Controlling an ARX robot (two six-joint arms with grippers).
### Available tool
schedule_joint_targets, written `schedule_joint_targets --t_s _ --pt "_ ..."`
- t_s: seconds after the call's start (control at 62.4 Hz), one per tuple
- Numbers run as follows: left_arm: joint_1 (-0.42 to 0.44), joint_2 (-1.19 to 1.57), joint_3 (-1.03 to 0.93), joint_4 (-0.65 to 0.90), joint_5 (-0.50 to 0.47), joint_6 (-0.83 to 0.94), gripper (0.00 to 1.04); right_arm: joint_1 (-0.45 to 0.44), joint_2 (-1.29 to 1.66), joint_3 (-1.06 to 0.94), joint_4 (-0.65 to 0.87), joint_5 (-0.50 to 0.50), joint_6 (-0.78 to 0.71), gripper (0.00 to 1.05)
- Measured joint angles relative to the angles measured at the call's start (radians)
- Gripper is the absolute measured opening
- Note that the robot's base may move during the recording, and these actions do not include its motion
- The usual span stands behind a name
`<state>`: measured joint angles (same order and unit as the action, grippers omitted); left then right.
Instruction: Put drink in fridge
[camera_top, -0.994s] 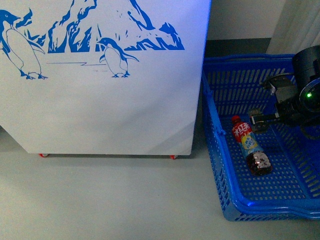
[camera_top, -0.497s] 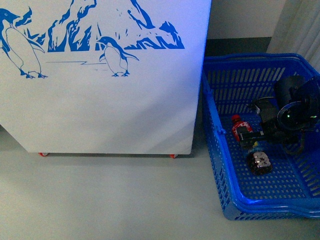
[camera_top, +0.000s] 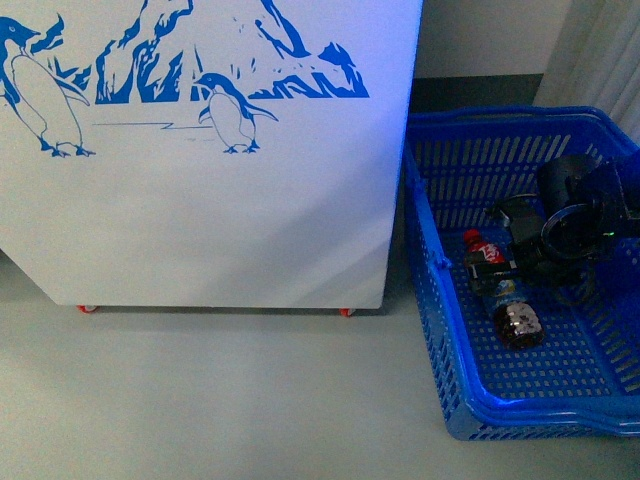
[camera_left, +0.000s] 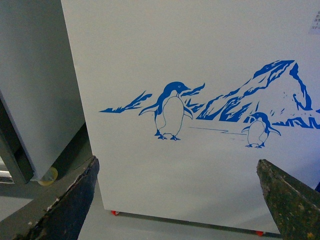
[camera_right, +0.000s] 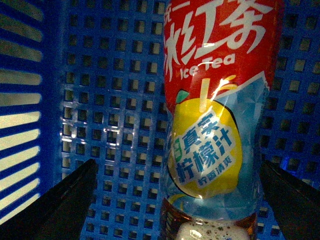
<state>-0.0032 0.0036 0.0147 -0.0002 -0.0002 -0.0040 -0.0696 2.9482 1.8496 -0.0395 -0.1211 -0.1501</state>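
The drink (camera_top: 507, 303) lies on its side in a blue basket (camera_top: 437, 330), red cap pointing away from me. My right gripper (camera_top: 498, 240) hangs low over its upper half, open. In the right wrist view the red, yellow and light-blue label (camera_right: 215, 125) fills the space between the two fingers (camera_right: 60, 205), which stand on either side without touching it. The fridge (camera_top: 200, 190) is the white chest with blue penguins, left of the basket. My left gripper (camera_left: 177, 162) is open and empty, facing the fridge's (camera_left: 210, 65) side; it does not show in the front view.
The basket sits on the grey floor close against the fridge's right corner. Small red castors (camera_top: 345, 313) carry the fridge. A grey cabinet (camera_left: 35, 90) stands beside the fridge in the left wrist view. Grey floor (camera_top: 220, 400) stretches in front.
My right gripper has dropped lower and shifted left inside the basket, ending astride the bottle. The bottle, basket and fridge have stayed put.
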Motion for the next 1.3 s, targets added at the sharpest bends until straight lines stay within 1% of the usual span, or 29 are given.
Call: schedule_joint_targets --t_s 0.096,0.192,0.289,0.593,0.834,1.074,1.122,1.283,1.299 --pt "0.000 0.000 0.000 0.000 0.000 0.000 0.97 0.000 0.019 0.018 -0.003 0.005 -0.005 0.97" --pt "0.000 0.000 0.000 0.000 0.000 0.000 0.97 0.000 0.037 0.032 0.001 0.031 -0.032 0.97" --pt "0.000 0.000 0.000 0.000 0.000 0.000 0.97 -0.001 0.051 0.037 0.018 0.059 -0.080 0.97" --pt "0.000 0.000 0.000 0.000 0.000 0.000 0.97 -0.005 0.080 0.060 0.030 0.078 -0.206 0.97" --pt "0.000 0.000 0.000 0.000 0.000 0.000 0.97 -0.005 0.080 0.060 0.045 0.072 -0.237 0.97" --pt "0.000 0.000 0.000 0.000 0.000 0.000 0.97 -0.006 0.082 0.060 0.056 0.093 -0.257 0.97" --pt "0.000 0.000 0.000 0.000 0.000 0.000 0.97 -0.007 0.082 0.060 0.058 0.105 -0.258 0.94" --pt "0.000 0.000 0.000 0.000 0.000 0.000 0.97 -0.008 0.083 0.060 0.068 0.119 -0.258 0.72" --pt "0.000 0.000 0.000 0.000 0.000 0.000 0.97 -0.008 0.083 0.060 0.071 0.122 -0.258 0.69"
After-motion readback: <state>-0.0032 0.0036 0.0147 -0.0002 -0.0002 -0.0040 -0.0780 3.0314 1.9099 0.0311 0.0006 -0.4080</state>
